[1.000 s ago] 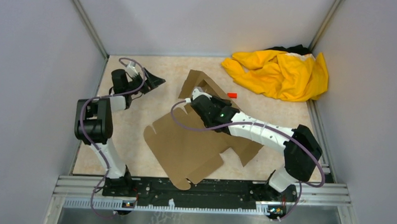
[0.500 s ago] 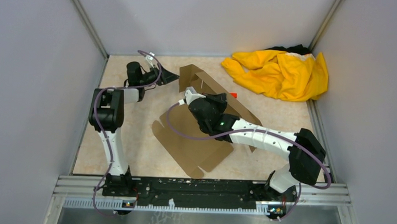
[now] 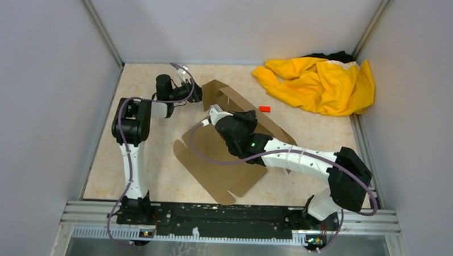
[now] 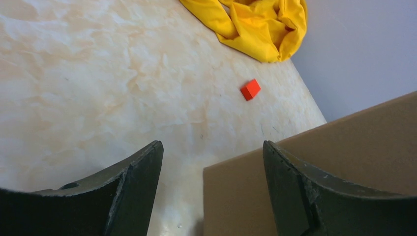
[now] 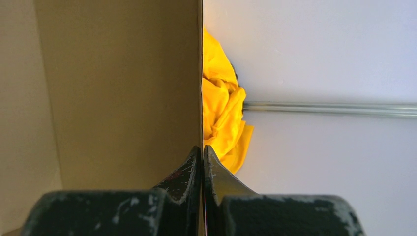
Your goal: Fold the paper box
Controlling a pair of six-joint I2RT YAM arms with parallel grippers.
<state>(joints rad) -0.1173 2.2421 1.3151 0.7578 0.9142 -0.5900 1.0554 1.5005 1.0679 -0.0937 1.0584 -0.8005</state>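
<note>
My two arms are built alike: white tubular links (image 3: 294, 156) between chunky black joint housings (image 3: 347, 178), each arm bolted down on a black base (image 3: 131, 207). A purple cable (image 3: 128, 161) runs loosely along my left arm, and a second purple cable (image 3: 191, 141) loops beside my right. A small green light (image 3: 251, 143) glows near my right wrist. My left hand (image 4: 211, 147) has two broad, curved, matte-black fingers (image 4: 133, 191). My right hand (image 5: 202, 147) is black too, its fingertips (image 5: 184, 172) marked with pale scuffs.

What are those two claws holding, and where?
The right gripper pinches the brown corrugated cardboard box by a raised panel's edge; the left gripper, open astride a flap corner, holds nothing.
</note>
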